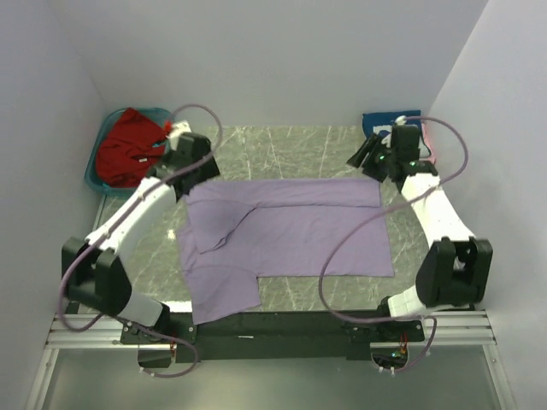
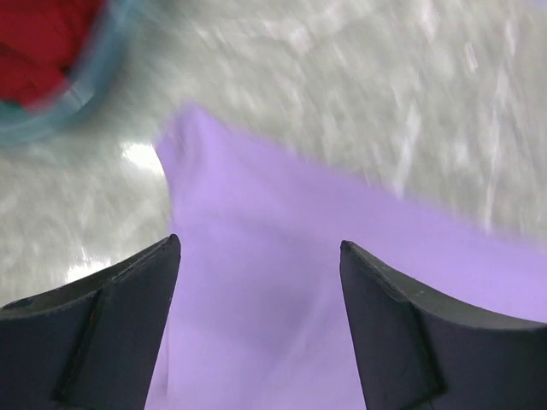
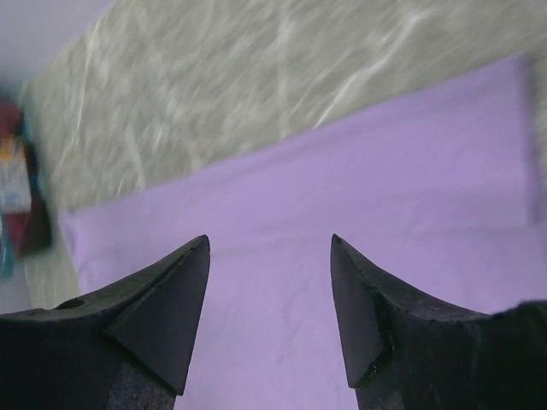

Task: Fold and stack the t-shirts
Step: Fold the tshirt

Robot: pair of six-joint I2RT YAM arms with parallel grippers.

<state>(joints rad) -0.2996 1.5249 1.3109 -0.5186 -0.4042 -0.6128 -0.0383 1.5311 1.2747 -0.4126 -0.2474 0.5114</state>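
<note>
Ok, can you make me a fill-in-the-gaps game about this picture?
The soft cloth t-shirt spread on the grey marbled table is coloured ____. The crumpled red cloth shirt lies ____ the teal plastic tub. The left black pincer and the right black pincer both stand ____.
Missing words: purple; inside; open.

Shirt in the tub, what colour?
The shirt is red; top external view shows it best.

The right arm (image 1: 432, 203) hides most of the navy t-shirt (image 1: 376, 120) at the desk's far right corner; the left wrist view crops its blurred teal tub (image 2: 73, 94).
</note>
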